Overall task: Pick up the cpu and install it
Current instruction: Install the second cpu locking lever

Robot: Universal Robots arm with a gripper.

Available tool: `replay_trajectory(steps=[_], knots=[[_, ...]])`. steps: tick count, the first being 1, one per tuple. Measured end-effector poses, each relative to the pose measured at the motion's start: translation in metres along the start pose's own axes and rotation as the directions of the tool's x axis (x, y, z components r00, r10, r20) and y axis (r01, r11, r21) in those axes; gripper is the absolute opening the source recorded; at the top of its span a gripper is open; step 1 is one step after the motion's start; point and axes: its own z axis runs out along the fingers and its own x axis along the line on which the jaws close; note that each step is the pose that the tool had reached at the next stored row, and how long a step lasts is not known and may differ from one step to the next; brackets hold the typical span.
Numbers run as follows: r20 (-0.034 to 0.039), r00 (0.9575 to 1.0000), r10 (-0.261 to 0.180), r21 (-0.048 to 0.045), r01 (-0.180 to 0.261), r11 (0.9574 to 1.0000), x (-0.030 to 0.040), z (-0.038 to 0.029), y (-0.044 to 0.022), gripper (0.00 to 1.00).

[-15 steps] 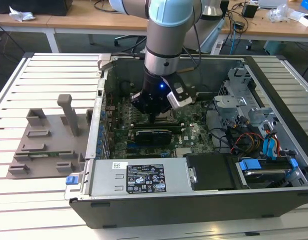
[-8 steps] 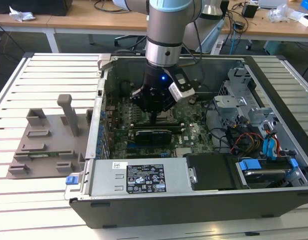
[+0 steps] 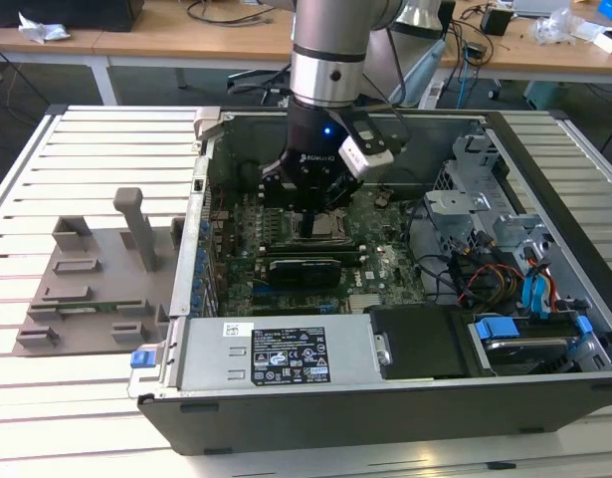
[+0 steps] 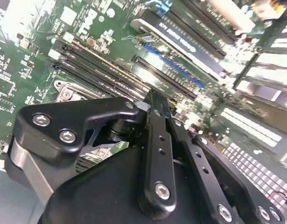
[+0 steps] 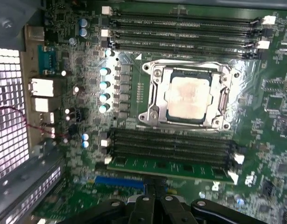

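Cpu (image 5: 186,97) (flat, silvery, square) sits framed by the metal socket (image 5: 154,95).

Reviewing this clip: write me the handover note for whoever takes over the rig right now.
Gripper: shut, nothing seen between its fingers, hovering over the motherboard inside the computer case.
Cpu: lying in the socket, inside the metal frame.
Done: cpu picked up and placed in the socket.
Left: whether the frame is latched cannot be told; check it.
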Motion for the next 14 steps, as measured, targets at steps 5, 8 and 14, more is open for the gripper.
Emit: replay_trajectory(steps=[5,8,14], knots=[[-0.0011,1.0000,-0.003,-0.0320,0.003,0.9995,-0.0001,-0.0079,0.0002,0.11],[0.0058,0.9999,-0.010,-0.1168,0.010,0.9931,-0.0005,-0.0079,0.0002,0.11],[-0.0044,0.9998,-0.018,-0.1746,0.017,0.9845,-0.0155,-0.0095,0.0000,0.11]])
